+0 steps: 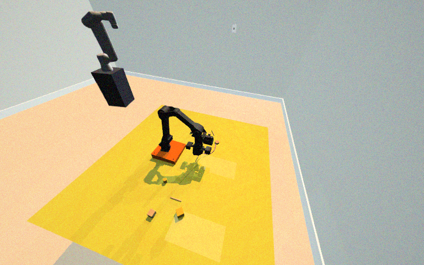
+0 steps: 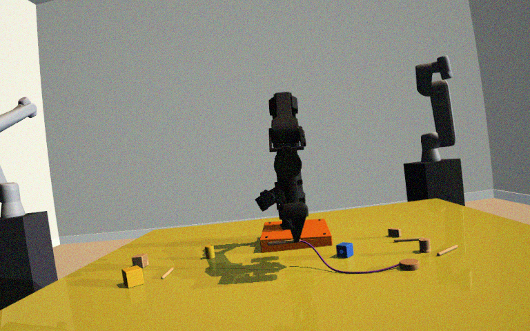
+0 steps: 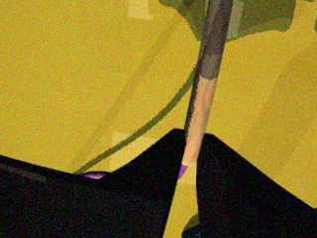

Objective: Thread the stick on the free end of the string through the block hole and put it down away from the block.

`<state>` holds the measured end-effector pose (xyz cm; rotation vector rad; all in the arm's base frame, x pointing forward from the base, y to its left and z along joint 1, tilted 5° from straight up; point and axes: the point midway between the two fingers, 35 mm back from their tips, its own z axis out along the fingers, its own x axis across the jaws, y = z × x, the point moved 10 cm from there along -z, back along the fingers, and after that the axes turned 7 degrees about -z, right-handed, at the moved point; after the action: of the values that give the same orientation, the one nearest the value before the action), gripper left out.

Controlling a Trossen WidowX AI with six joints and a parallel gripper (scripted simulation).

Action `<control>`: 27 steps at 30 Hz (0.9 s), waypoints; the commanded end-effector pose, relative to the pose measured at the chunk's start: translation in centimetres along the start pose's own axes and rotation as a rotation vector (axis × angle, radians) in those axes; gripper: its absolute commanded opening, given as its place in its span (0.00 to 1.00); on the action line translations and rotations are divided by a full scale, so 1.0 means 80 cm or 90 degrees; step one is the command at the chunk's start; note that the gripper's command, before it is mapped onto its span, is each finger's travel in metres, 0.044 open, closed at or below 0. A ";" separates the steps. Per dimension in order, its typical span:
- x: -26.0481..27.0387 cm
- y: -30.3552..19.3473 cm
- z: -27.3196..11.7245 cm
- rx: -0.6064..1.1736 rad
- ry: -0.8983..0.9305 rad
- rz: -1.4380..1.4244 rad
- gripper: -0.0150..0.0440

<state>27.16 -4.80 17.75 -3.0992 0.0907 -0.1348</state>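
Observation:
My gripper (image 1: pixel 197 154) (image 2: pixel 297 241) (image 3: pixel 190 142) is shut on the thin wooden stick (image 1: pixel 196 158) (image 2: pixel 279 243) (image 3: pixel 200 109), near its string end. The stick is above the table, nearly level in the exterior view, pointing left. The purple string (image 2: pixel 336 269) (image 1: pixel 215 148) (image 3: pixel 94 175) runs from the fingertips down to the round brown button (image 2: pixel 408 264) (image 1: pixel 217 142). The blue block (image 2: pixel 344 249) stands on the table between gripper and button, with a small hole in its facing side. The string passes in front of it, outside the hole. The top view does not show the block clearly.
A yellow cylinder (image 2: pixel 209 252) (image 1: pixel 165 180), yellow cube (image 2: pixel 132 276) (image 1: pixel 180 211), brown cube (image 2: pixel 140 260) (image 1: pixel 151 213) and loose stick (image 2: pixel 167 272) (image 1: pixel 175 199) lie left in the exterior view. A brown cylinder (image 2: pixel 424 245), small brown block (image 2: pixel 394 232) and loose stick (image 2: pixel 447 249) lie right.

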 end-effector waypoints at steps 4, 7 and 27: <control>0.011 -0.003 -0.002 -0.002 0.002 -0.174 0.25; 0.015 -0.004 -0.002 -0.002 0.002 -0.243 0.25; 0.036 -0.014 -0.004 -0.003 0.003 -0.708 0.25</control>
<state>29.54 -3.97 18.22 -2.8139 -1.4053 -0.1562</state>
